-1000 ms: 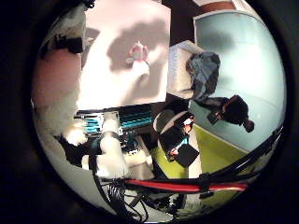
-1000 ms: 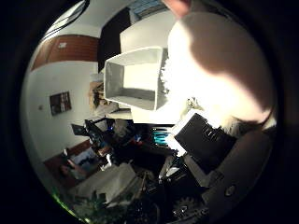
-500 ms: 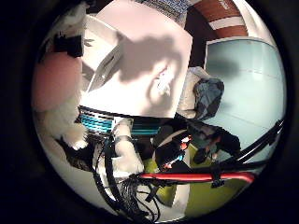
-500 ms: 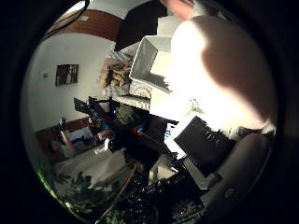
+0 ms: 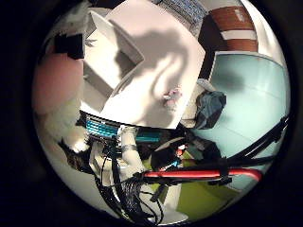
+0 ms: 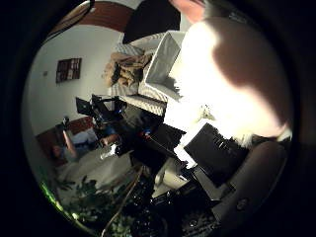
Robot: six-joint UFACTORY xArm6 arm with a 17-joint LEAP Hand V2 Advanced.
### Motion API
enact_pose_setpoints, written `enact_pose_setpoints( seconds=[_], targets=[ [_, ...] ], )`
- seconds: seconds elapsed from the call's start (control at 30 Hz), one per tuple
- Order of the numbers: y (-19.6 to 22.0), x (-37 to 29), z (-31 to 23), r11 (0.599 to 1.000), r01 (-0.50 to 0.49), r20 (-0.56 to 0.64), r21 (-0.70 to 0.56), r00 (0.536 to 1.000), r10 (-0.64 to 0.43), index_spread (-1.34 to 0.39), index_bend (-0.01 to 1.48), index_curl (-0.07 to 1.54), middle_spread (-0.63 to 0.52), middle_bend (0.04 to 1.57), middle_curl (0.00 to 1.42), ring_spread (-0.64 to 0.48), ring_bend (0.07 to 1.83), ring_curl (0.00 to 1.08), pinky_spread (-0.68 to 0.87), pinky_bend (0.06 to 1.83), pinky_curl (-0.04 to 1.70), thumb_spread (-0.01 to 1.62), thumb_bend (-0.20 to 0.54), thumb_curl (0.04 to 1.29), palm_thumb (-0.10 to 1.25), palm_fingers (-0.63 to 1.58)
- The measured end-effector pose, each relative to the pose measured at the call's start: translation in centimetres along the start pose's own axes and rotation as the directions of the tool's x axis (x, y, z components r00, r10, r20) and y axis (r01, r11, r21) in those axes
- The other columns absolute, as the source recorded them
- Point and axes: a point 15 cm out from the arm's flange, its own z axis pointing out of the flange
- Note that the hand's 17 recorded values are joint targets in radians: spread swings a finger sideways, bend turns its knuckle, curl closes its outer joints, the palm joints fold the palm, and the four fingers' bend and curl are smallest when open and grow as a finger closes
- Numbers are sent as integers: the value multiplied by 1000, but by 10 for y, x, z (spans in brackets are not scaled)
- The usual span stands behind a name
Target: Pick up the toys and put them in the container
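Note:
A fluffy white and pink plush toy (image 6: 232,84) fills much of the thumb side view, close against the palm. Its pink and white fur (image 5: 52,94) also shows in the little finger side view. My right hand (image 5: 127,153) is curled round it and holds it well above the white table (image 5: 156,61). An open white container (image 5: 106,66) stands on that table, its inside showing nothing. A small pink toy (image 5: 173,98) lies on the table near its edge, apart from the container.
A dark bag (image 5: 210,106) rests on a seat beside the table, over a pale blue floor (image 5: 255,94). A sofa with a heap of cloth (image 6: 126,69) stands behind the container. Plants (image 6: 94,210) and desks with screens (image 6: 98,111) are further off.
The whole picture has swung, so the hand has moved: the container now shows more in the little finger side view. The plush toy stays against the palm. The small pink toy lies where it was.

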Motion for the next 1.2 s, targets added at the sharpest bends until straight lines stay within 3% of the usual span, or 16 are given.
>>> enact_pose_setpoints(
  seconds=[0.2, 0.6, 0.67, 0.73, 0.8, 0.97, 1.03, 1.2],
  targets=[
    [-37, -7, 24, 1000, -15, -1, 13, 1000, 15, -479, 773, 1087, -374, 1014, 1171, -331, 1270, 826, -395, 1143, 943, 653, -23, 807, 995, 727],
    [-41, -17, 25, 1000, 2, -5, 31, 1000, -2, -476, 766, 1084, -368, 1004, 1159, -336, 1260, 832, -403, 1149, 967, 667, -35, 806, 949, 713],
    [-40, -19, 23, 999, 10, -4, 34, 1000, -10, -462, 566, 1023, -345, 939, 1095, -336, 1271, 812, -422, 1155, 944, 785, -58, 761, 824, 645],
    [-37, -18, 23, 999, 20, -5, 27, 1000, -20, -466, 328, 917, -304, 697, 981, -328, 1272, 777, -454, 1127, 913, 1010, -55, 651, 695, 336],
    [-35, -18, 22, 999, 43, -7, 22, 999, -43, -507, 294, 763, -202, 466, 817, -228, 1008, 663, -269, 940, 854, 1130, -46, 522, 546, 14],
    [-27, -13, 14, 994, 105, -8, 28, 994, -105, -507, 171, 523, -26, 247, 564, 81, 590, 427, 295, 713, 668, 1141, -30, 381, 439, -40],
    [-24, -7, 7, 992, 116, -7, 44, 993, -116, -488, 138, 441, 4, 222, 508, 135, 537, 383, 398, 676, 607, 1122, -30, 348, 421, -26],
    [-23, 12, -8, 991, 96, 6, 89, 995, -97, -472, 149, 328, 24, 210, 431, 170, 484, 328, 466, 612, 506, 1096, -24, 308, 413, 5]
  ],
)
